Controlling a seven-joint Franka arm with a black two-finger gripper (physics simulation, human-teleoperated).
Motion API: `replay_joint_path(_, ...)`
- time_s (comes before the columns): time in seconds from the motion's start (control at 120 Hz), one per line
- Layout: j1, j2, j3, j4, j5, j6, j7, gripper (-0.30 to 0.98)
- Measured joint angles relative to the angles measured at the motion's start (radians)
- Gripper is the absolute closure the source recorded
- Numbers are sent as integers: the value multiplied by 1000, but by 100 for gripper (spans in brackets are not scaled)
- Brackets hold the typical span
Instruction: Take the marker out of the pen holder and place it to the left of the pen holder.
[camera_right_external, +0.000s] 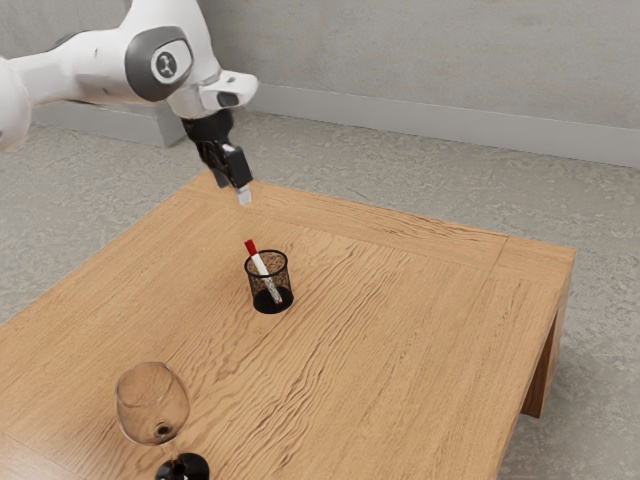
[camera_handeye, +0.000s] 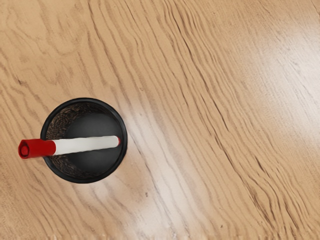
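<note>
- At the exterior view's left, the white, rounded robot arm is reaching in over the pale wooden table; the step in hand is looking like the approach, with the grasp not yet made.
- Lower down on that side, a clear, round-bowled wine glass with a black foot is standing well apart from the work.
- Further right, the black two-finger gripper is hanging above the table, apart from everything on it. How far open it is, I cannot tell; nothing is showing in its hold, and it is touching nothing.
- Next along, the slim white marker with a red cap is leaning inside the holder, its cap sticking out past the rim.
- Around it, the round black mesh pen holder is standing upright on the wood.
- The next move is calling for centring over the capped end, lowering to it, closing across the marker and drawing it out along its slant. A sideways pull would be risking catching the rim and tipping the holder.
</note>
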Motion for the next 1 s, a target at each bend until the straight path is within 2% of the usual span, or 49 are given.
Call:
replay_joint_path(0.1,-2,-20,-3,-21,38,-11,3,5)
replay_joint_path(0.233,9,61,8,-23,46,-18,3,3)
replay_joint_path(0.367,20,160,40,19,-26,-21,3,1)
replay_joint_path(0.45,52,246,41,94,-101,-23,4,1)
replay_joint_path(0.617,79,375,38,215,-175,-23,4,19)
replay_joint_path(0.792,101,449,40,273,-194,-20,5,32)
replay_joint_path(1.0,102,472,40,280,-213,-13,6,46)
